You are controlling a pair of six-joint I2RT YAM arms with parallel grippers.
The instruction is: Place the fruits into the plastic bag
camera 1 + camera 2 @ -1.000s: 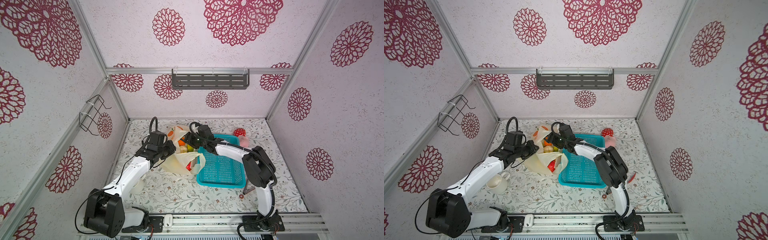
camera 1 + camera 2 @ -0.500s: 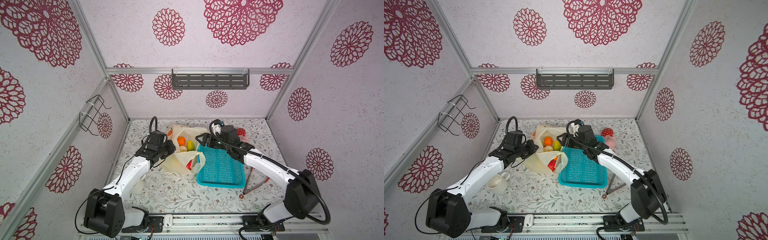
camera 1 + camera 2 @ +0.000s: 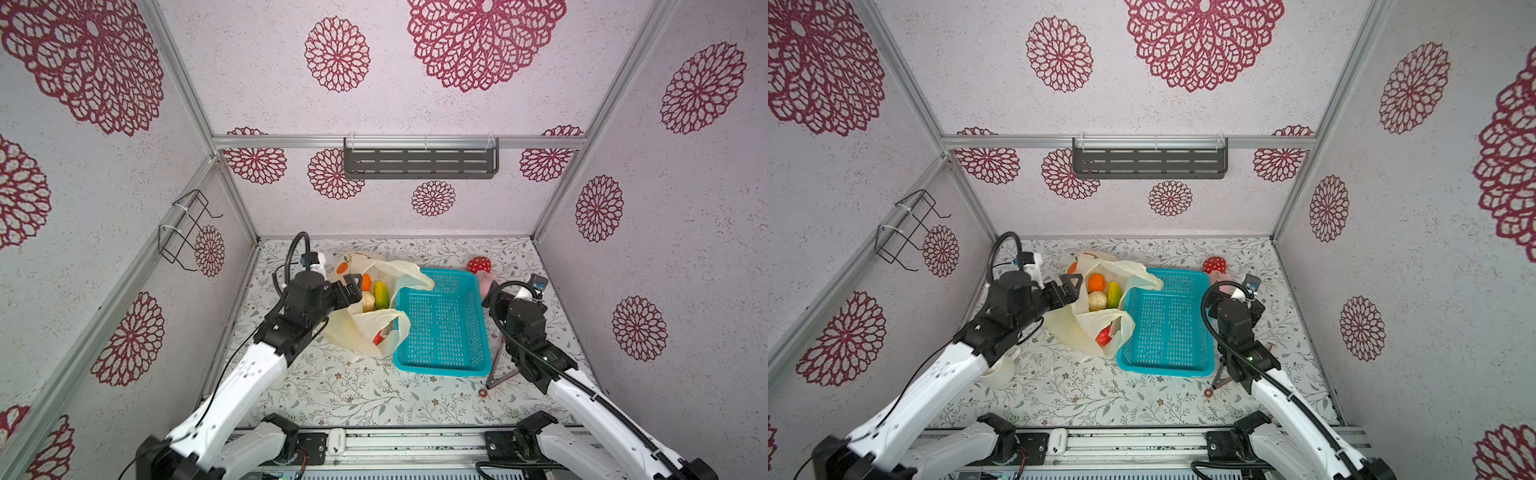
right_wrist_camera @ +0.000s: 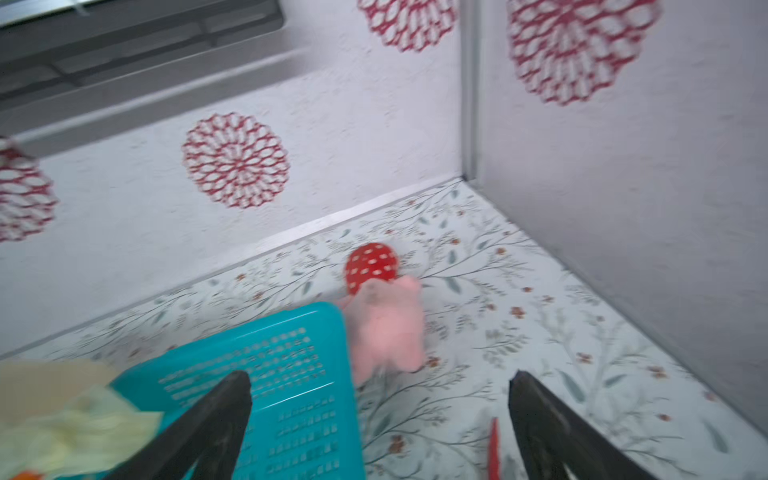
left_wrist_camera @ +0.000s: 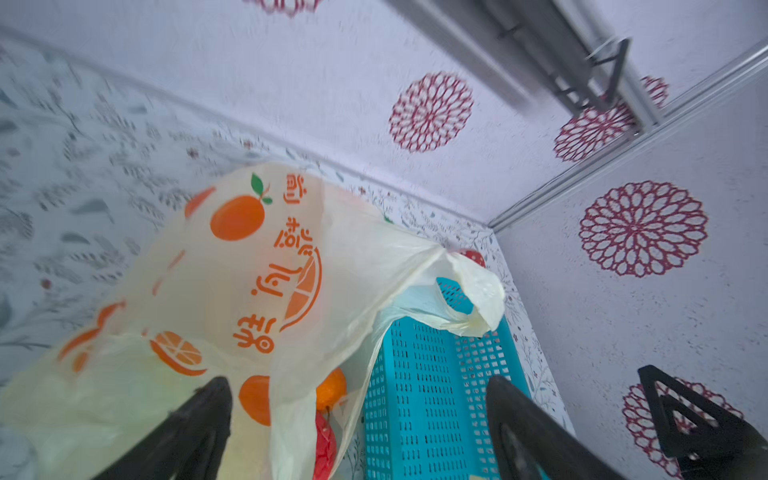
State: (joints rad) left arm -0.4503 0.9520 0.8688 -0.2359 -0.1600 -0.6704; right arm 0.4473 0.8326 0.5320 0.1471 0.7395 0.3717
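Left pincer [image 5: 355, 384] spread at plastic bag [image 5: 249, 270], right pincer [image 4: 380, 378] spread, well apart

Looks like a robot lab's test booth. Boxed in by flower-papered panels [image 3: 395, 104] on aluminium posts [image 3: 558, 187], with two arms [image 3: 249, 374] fixed to a rail [image 3: 415, 446] at the edge of a floral mat [image 3: 353, 395].
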